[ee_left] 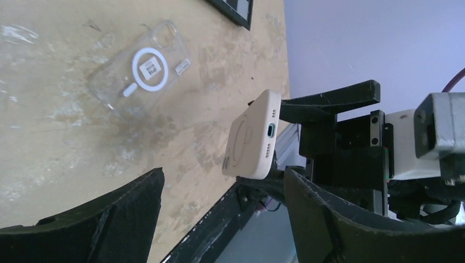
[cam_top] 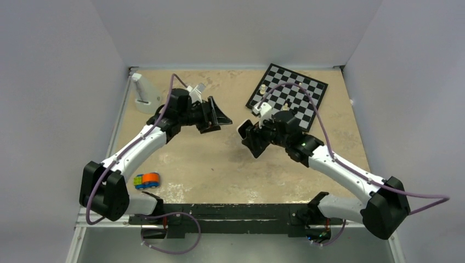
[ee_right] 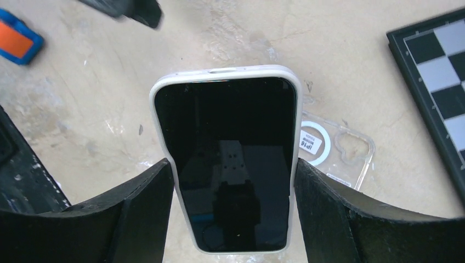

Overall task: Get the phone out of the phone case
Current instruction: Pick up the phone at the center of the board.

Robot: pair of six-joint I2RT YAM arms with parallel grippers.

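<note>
Whitish and opaque, the phone case (ee_left: pixel 249 137), with the phone (ee_right: pixel 230 164) seated in it, hangs above the table (cam_top: pixel 208 159), pinched by its long edges in the right gripper (ee_right: pixel 231 172), so the wide-spread left gripper (ee_left: pixel 224 175) should, I judge, catch the free end's rim and peel it backward.

A sandy beige tabletop (cam_top: pixel 219 164), scuffed with pale streaks, fills the top view. At 1 o'clock lies a black-and-white checkered chessboard (cam_top: pixel 307 90), turned at an angle, with a small pale chess piece (cam_top: pixel 263 87) standing at its left corner. At 10 o'clock stands a white cone-shaped plastic stand (cam_top: pixel 143 93) on a round base. At 8 o'clock, near the front edge, rests a small blue and orange toy car (cam_top: pixel 147 180). In the right wrist view, at 3 o'clock, a clear empty shell with a white ring (ee_right: pixel 342 150) lies flat, apart from the board.
</note>
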